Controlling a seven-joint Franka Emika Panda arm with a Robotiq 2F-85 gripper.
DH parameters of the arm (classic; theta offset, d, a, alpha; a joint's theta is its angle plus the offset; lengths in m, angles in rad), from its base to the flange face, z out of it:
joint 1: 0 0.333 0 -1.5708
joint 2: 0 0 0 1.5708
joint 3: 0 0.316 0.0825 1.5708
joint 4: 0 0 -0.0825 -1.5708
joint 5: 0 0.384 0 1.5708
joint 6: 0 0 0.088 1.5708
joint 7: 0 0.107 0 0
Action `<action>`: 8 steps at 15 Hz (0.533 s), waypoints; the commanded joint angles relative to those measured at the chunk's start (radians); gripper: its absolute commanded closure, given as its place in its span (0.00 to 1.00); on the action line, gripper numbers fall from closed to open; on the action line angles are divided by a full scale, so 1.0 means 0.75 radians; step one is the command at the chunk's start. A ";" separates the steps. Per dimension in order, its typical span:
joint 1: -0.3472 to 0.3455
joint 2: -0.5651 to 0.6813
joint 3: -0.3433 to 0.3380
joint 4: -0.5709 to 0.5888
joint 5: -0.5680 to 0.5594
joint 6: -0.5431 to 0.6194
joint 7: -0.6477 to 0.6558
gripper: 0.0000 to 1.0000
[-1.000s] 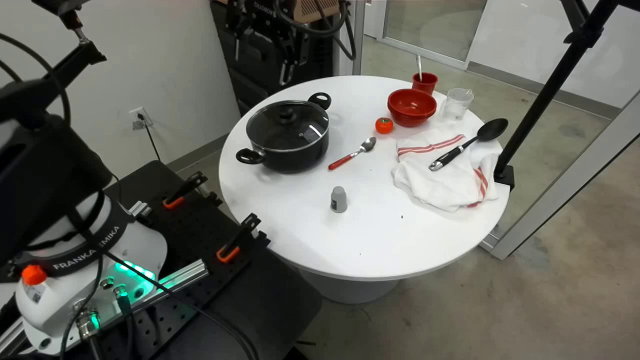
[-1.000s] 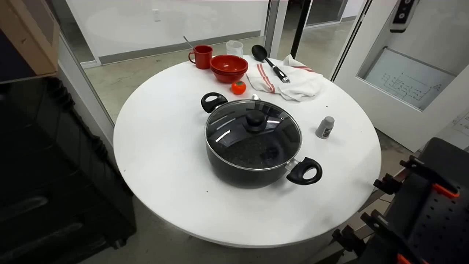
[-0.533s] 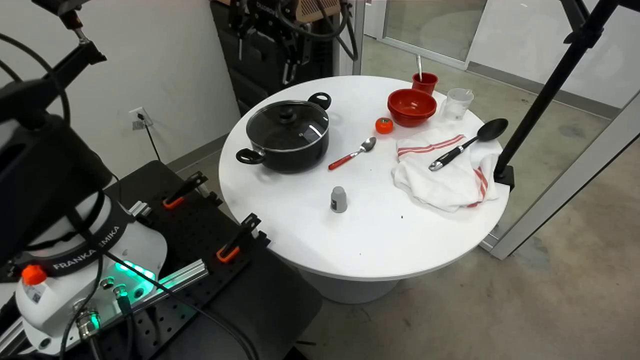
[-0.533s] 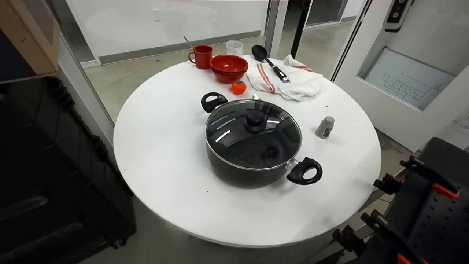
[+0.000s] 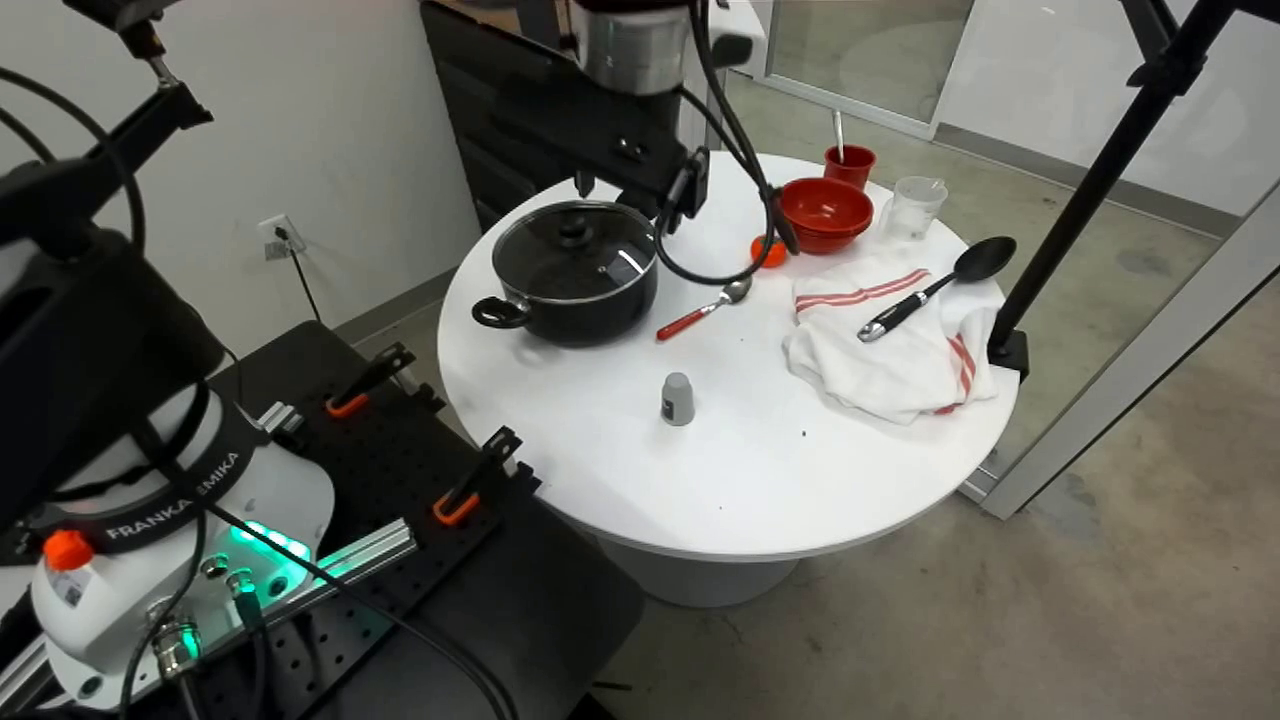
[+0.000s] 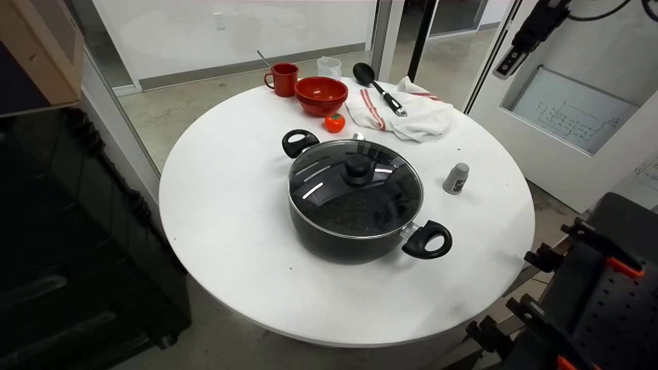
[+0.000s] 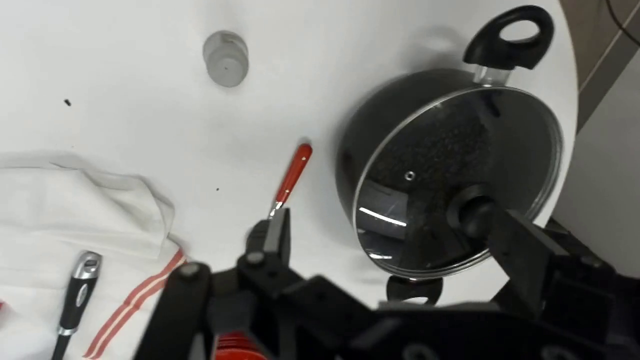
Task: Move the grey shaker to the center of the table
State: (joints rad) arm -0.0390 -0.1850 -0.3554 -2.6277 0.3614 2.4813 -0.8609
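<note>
Holds gripper (image 7: 390, 224) fingers (image 7: 275, 237) apart
In wrist view, shows smooth grey shaker (image 7: 226, 62) at eleven o'clock; only in an exterior view, loop handle (image 6: 266, 80) on mug (image 6: 286, 81).

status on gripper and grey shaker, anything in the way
Fingers open, empty. Grey shaker standing on table, not grasped. Red-handled spoon near table center, possibly in the way.
</note>
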 commanded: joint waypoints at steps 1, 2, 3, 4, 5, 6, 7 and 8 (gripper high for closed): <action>-0.028 0.249 -0.023 0.039 0.191 0.176 -0.258 0.00; -0.057 0.318 -0.003 0.051 0.222 0.213 -0.294 0.00; -0.024 0.386 -0.039 0.068 0.250 0.239 -0.324 0.00; -0.037 0.446 -0.026 0.081 0.261 0.263 -0.331 0.00; -0.042 0.501 -0.016 0.094 0.280 0.283 -0.344 0.00; -0.046 0.548 -0.006 0.104 0.289 0.299 -0.351 0.00; -0.052 0.596 0.005 0.117 0.300 0.310 -0.365 0.00; -0.059 0.639 0.021 0.128 0.319 0.326 -0.388 0.00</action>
State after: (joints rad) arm -0.0707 0.1797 -0.3689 -2.5829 0.5471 2.6881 -1.0948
